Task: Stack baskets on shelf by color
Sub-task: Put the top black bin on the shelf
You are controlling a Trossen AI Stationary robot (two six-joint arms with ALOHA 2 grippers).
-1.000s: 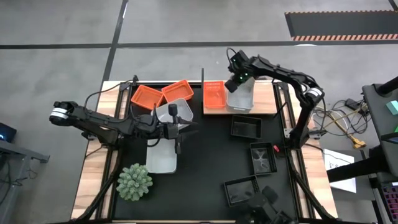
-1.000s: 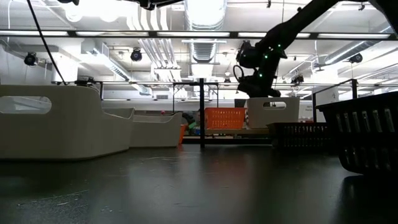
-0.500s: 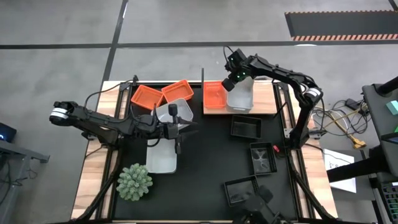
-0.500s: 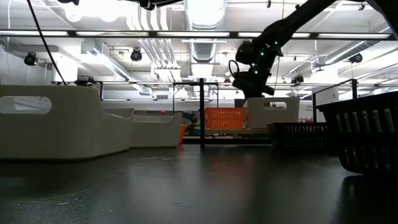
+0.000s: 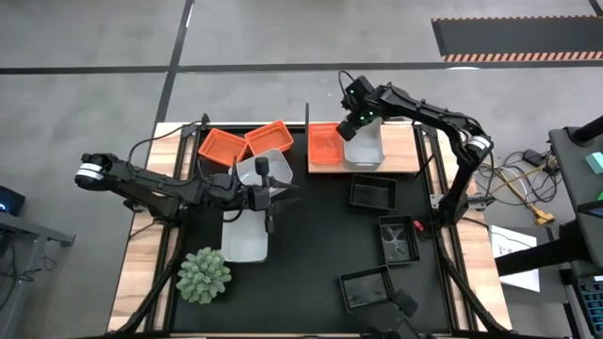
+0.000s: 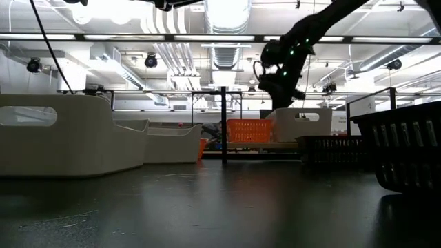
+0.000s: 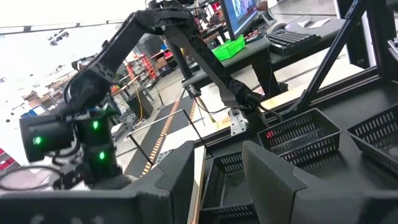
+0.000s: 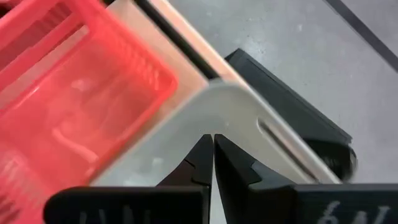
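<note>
A white basket (image 5: 366, 148) and an orange basket (image 5: 325, 148) stand side by side on the wooden shelf (image 5: 403, 151) at the far right. My right gripper (image 5: 350, 128) is shut just above the white basket's left far rim (image 8: 249, 106); in the low view it (image 6: 279, 93) hangs clear of the basket (image 6: 303, 124). My left gripper (image 5: 270, 195) is open and empty at the table's middle left, beside two white baskets (image 5: 256, 169) (image 5: 245, 237). Two orange baskets (image 5: 223, 146) (image 5: 268, 137) rest at the far left.
Three black baskets (image 5: 372, 193) (image 5: 398, 240) (image 5: 366, 287) lie on the black mat at the right. A green spiky plant (image 5: 204, 275) stands near the front left. A thin black shelf post (image 5: 307, 118) rises at the shelf's left far corner, beside the orange basket.
My right gripper has risen from the white basket on the shelf and drifted a little toward the table's left. The basket stays on the shelf beside the orange one.
</note>
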